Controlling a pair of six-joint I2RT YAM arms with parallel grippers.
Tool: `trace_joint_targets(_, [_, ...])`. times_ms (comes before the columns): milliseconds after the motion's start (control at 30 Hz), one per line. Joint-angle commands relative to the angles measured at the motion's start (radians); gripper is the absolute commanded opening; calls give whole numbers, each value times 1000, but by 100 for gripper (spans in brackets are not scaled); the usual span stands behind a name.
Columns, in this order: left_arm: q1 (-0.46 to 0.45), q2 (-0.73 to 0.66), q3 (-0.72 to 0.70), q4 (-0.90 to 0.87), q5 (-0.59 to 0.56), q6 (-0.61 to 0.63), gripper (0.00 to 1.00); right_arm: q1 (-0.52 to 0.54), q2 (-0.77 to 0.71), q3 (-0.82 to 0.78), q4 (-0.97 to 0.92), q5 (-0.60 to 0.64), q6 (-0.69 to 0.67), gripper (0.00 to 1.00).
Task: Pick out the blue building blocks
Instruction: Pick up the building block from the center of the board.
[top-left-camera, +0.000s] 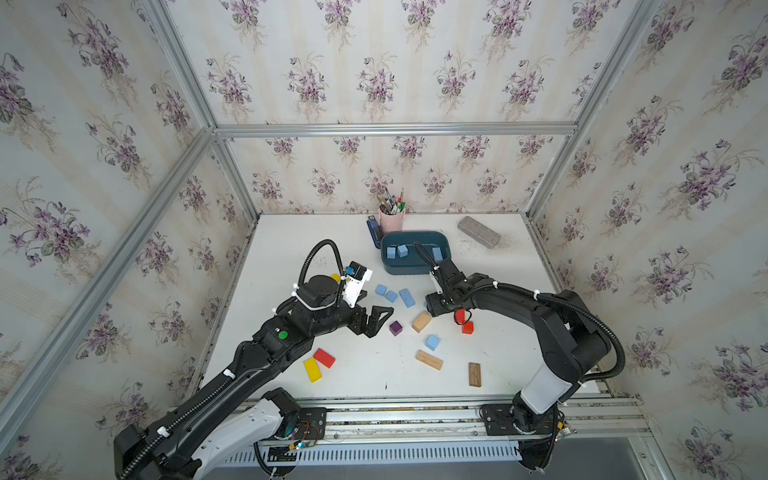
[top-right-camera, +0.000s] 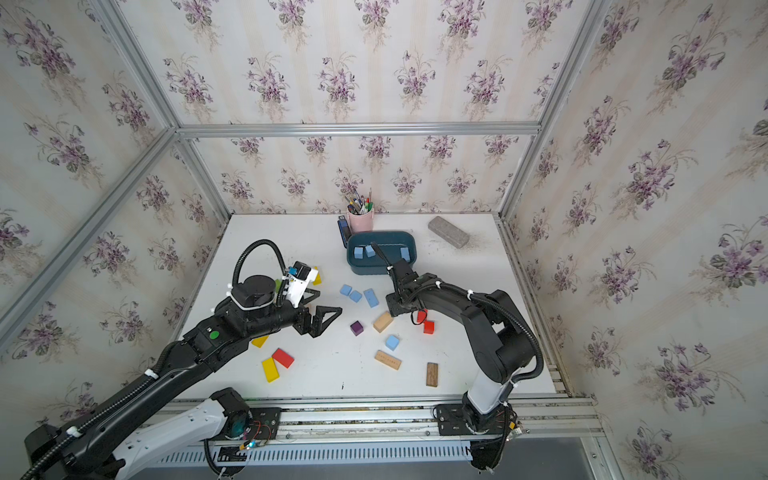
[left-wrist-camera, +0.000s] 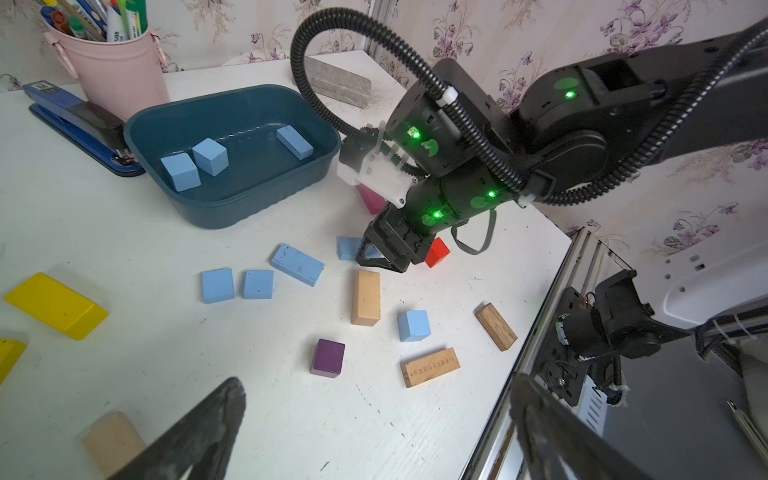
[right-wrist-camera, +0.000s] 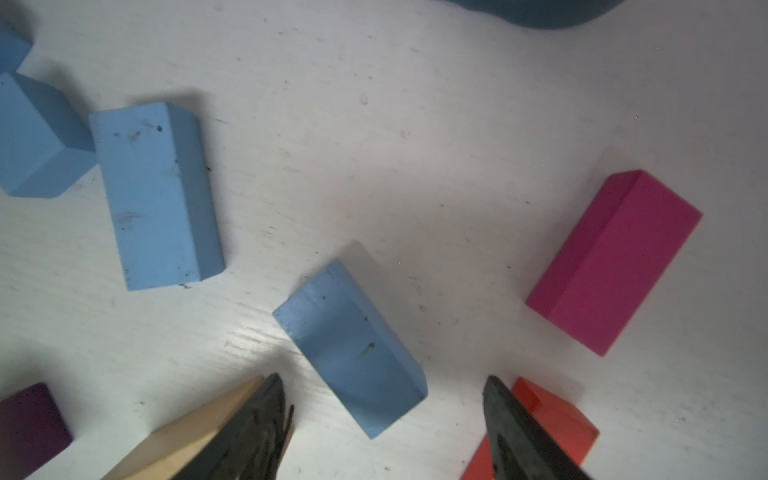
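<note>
Blue building blocks (top-left-camera: 407, 297) number eight. Nearest, one blue cube (top-left-camera: 432, 342) lies alone on the table (top-left-camera: 370, 374); behind it the left gripper (top-left-camera: 380, 301) hangs wide open by the one purple cube (top-left-camera: 395, 328), and the right gripper (right-wrist-camera: 384, 377), jaws partly apart, straddles a blue bar (right-wrist-camera: 349, 349) without touching it, three more (top-left-camera: 391, 296) just beside. Farthest, three (top-left-camera: 391, 252) sit in the teal tub (top-left-camera: 403, 269).

Three blue building blocks (top-left-camera: 402, 250) are seen inside the teal tub (top-left-camera: 415, 235); three more blue blocks (top-left-camera: 391, 296) are laid near its camera-side wall.
</note>
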Motion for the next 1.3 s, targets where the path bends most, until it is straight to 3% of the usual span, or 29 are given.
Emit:
trace_joint_targets(0, [-1, 22, 38, -63, 73, 53, 99, 2, 19, 5, 27, -17, -6, 64])
trace_joint_targets(467, [0, 46, 97, -187, 154, 197, 99, 12, 83, 14, 47, -35, 5, 33])
trace_joint_targets(833, [0, -29, 48, -188, 112, 182, 99, 13, 38, 34, 63, -36, 55, 13])
trace_joint_targets(1067, [-1, -82, 18, -189, 74, 181, 99, 13, -18, 146, 28, -7, 57, 9])
trace_joint_targets(1267, [-1, -121, -4, -187, 75, 193, 99, -4, 56, 358, -45, 44, 24, 9])
